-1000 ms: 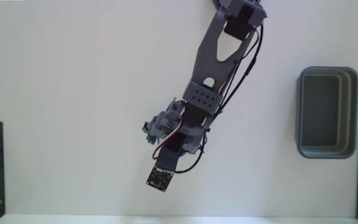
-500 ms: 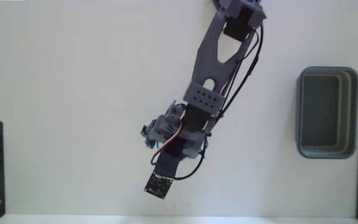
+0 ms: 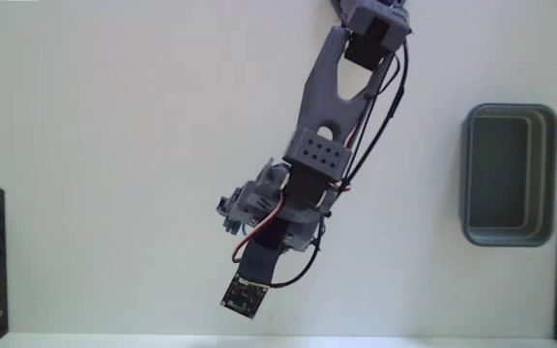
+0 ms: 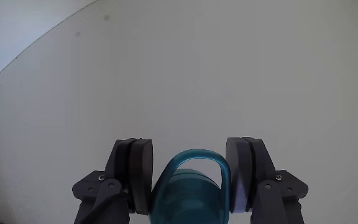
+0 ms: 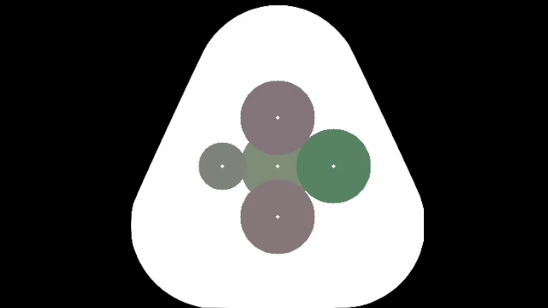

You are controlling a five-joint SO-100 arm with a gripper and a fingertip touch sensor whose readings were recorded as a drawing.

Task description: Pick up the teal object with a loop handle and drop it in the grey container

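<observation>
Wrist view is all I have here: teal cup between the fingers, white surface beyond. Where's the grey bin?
Observer: The grey bin sits at the right edge of the fixed view, well to the right of the arm.
Operator: Anything in it?
Observer: Its inside looks bare.
Operator: Which way does my gripper point?
Observer: Toward the lower left of the fixed view, away from the bin; the teal cup is hidden there under the arm. Your cup shows clearly only in the wrist view.
</observation>
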